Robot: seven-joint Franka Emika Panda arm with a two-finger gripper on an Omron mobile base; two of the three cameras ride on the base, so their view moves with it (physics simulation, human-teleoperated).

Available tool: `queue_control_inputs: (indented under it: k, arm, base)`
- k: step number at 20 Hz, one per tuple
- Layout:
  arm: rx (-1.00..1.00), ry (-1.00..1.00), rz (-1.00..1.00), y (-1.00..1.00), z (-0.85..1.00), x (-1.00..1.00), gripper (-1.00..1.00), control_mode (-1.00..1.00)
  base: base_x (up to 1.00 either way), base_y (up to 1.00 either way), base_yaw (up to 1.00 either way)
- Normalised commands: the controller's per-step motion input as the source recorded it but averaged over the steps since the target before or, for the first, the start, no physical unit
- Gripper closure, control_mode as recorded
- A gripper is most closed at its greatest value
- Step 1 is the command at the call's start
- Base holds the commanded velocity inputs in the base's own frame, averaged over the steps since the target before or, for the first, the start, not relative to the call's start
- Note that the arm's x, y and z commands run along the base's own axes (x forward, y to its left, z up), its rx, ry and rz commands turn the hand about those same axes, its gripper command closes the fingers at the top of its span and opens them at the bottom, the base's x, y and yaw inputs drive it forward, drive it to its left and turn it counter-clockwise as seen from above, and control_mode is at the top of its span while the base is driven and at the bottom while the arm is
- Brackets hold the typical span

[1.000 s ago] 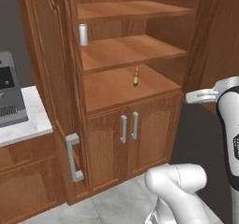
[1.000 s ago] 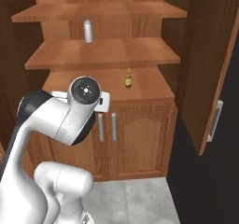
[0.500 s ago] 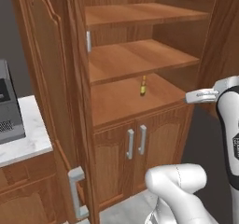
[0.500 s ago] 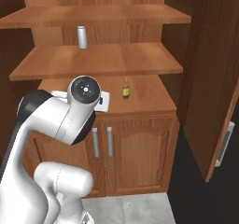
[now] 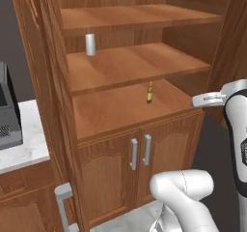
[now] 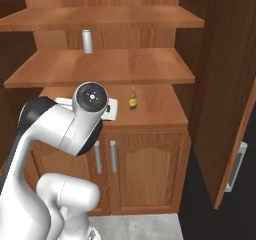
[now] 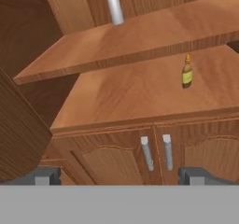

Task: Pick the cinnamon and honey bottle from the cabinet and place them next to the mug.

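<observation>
Standing upright on the lower open shelf of the cabinet (image 5: 53,105), the honey bottle (image 7: 187,72) is faced by the pincer (image 7: 120,175), held wide apart and well short, ready for reaching

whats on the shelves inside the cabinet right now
On the lowest open shelf of the cabinet stands a small amber bottle. One shelf up, a plain grey cylinder stands near the back. The lower double doors are closed, hiding whatever is behind them.

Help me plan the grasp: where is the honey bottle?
The honey bottle stands upright on the cabinet's lowest open shelf, right of centre, above the double doors.
</observation>
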Motion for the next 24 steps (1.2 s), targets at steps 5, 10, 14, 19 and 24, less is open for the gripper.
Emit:
queue_control_inputs:
  k: [5,10,14,19,24]
  arm:
    - [0.0,0.0,0.0,0.0,0.0,0.0,-1.0,1.0]
    - [0.0,0.0,0.0,0.0,0.0,0.0,-1.0,1.0]
    - [0.0,0.0,0.0,0.0,0.0,0.0,-1.0,1.0]
    - [0.0,0.0,0.0,0.0,0.0,0.0,-1.0,1.0]
    - [0.0,0.0,0.0,0.0,0.0,0.0,-1.0,1.0]
  base:
    - [0.27,-0.27,0.13]
    - [0.5,-0.17,0.06]
    - [0.6,-0.25,0.01]
    - [0.3,-0.38,0.11]
    - [0.13,-0.26,0.11]
